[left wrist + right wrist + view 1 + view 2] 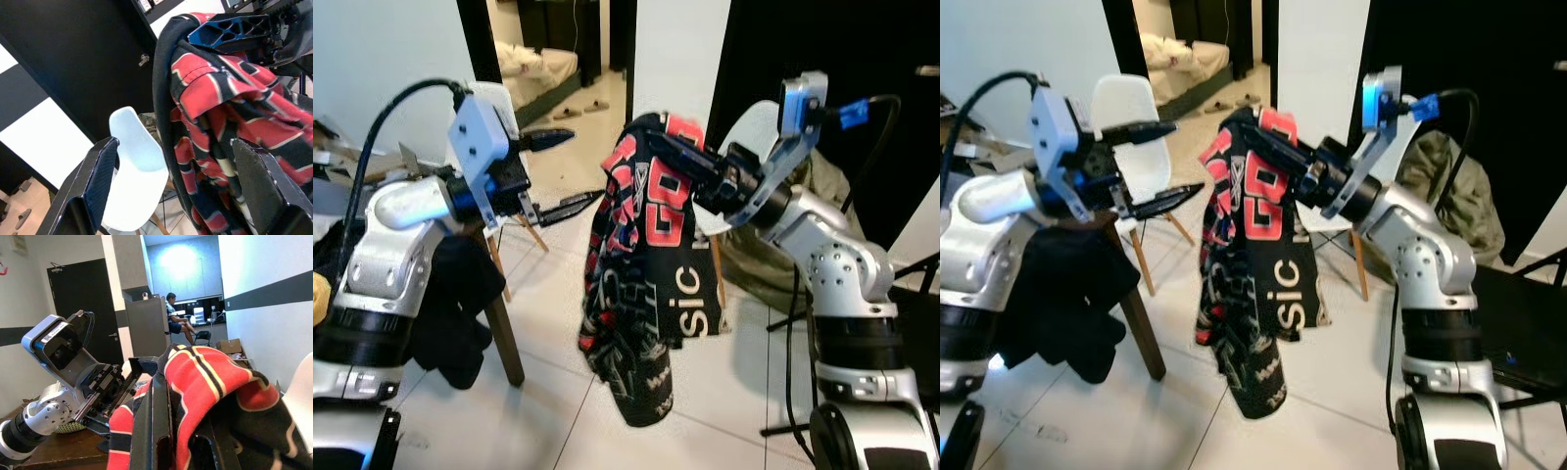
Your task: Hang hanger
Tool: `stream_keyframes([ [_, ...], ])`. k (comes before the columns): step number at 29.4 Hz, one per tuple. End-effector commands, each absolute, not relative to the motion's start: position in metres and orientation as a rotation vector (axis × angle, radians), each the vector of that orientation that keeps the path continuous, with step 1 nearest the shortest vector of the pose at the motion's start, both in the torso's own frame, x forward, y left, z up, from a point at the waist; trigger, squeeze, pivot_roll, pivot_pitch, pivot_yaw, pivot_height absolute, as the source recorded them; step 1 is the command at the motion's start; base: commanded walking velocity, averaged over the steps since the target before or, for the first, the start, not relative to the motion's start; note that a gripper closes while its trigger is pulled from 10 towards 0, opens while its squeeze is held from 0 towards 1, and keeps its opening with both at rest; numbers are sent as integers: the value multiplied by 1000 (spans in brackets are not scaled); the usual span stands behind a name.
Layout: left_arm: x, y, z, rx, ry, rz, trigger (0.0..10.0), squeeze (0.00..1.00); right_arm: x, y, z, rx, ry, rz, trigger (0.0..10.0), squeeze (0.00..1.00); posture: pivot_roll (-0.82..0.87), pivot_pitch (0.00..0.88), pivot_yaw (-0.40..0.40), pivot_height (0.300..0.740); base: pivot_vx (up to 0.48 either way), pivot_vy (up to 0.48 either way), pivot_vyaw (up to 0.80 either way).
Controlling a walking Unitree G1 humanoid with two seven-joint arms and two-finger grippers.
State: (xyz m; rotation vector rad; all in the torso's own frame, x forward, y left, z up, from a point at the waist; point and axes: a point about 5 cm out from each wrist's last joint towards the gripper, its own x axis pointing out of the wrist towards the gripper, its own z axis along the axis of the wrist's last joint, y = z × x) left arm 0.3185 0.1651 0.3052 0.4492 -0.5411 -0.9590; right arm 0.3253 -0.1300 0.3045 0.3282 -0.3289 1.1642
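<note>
Draping over the right gripper (656, 145), a red-and-black jersey (641, 264) buried one of the fingertips, so whether they were closed could not be told; any hanger inside was hidden. The garment's long axis ran straight down toward the tiled floor (558, 411). Just beside it, the left gripper (570, 171) held its 2 fingers apart before a white chair (1131, 108).

My right gripper (658, 142) holds a red and black jersey (641, 264) up by its top; it hangs down over the white floor (724, 382). My left gripper (570, 171), fingers spread, points at it from the left, just beside a white chair (505, 108).
</note>
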Motion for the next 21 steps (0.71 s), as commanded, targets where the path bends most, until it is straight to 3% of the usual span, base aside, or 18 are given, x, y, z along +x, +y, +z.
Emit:
stream_keyframes([
  [1, 316, 167, 303, 462, -527, -966, 10000, 0, 325, -131, 314, 340, -378, 1172, 0, 0, -42, 0, -14, 740, 0, 0, 0],
  [21, 320, 146, 316, 375, -653, -907, 10000, 0, 313, -119, 312, 329, -368, 1254, 0, 0, -56, 0, -7, 740, 0, 0, 0],
])
